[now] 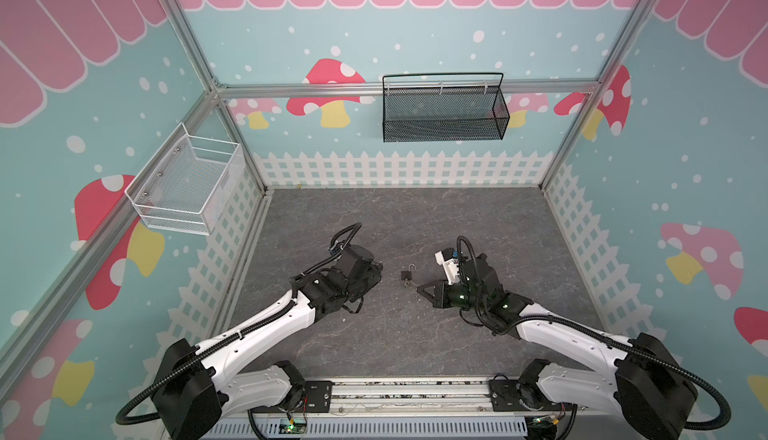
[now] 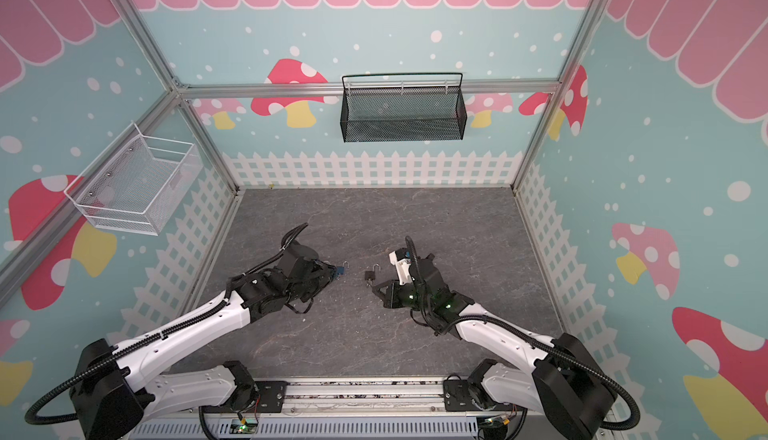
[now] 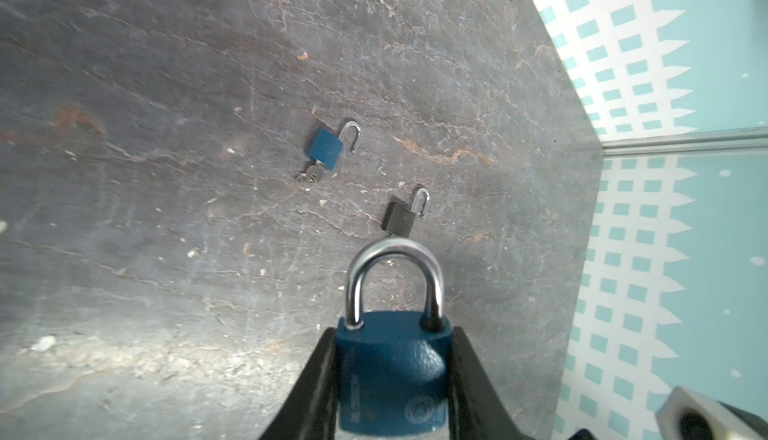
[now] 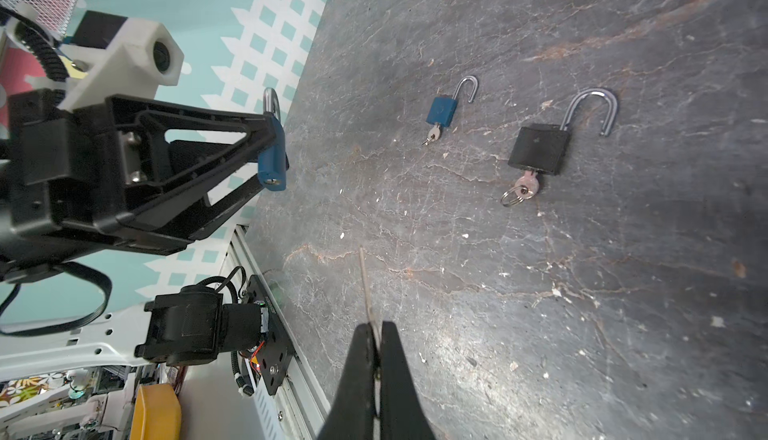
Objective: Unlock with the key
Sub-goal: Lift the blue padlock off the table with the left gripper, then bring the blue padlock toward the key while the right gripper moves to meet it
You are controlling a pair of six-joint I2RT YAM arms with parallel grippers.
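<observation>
Clamped in the left tool [image 3: 392,332] is a large blue padlock [image 3: 390,375], both legs of its shackle seated in the body. Its silver keyway end shows in the right wrist view. The right tool [image 4: 377,328] is pinched together on a thin key [image 4: 365,284], whose blade juts past the tips.

A black padlock [image 1: 406,274] lies flat on the counter [image 1: 415,217] between the two tools, just beside the right one. Its shackle is swung open and a ringed key [image 4: 525,186] sits in its base. Near it, toward the left tool, lies a small blue padlock [image 4: 442,111], also open, with a small key [image 4: 434,132] in it. Well apart from the black padlock, a white mesh basket [image 1: 174,192] and a black mesh basket [image 1: 442,113] hang on the walls.
</observation>
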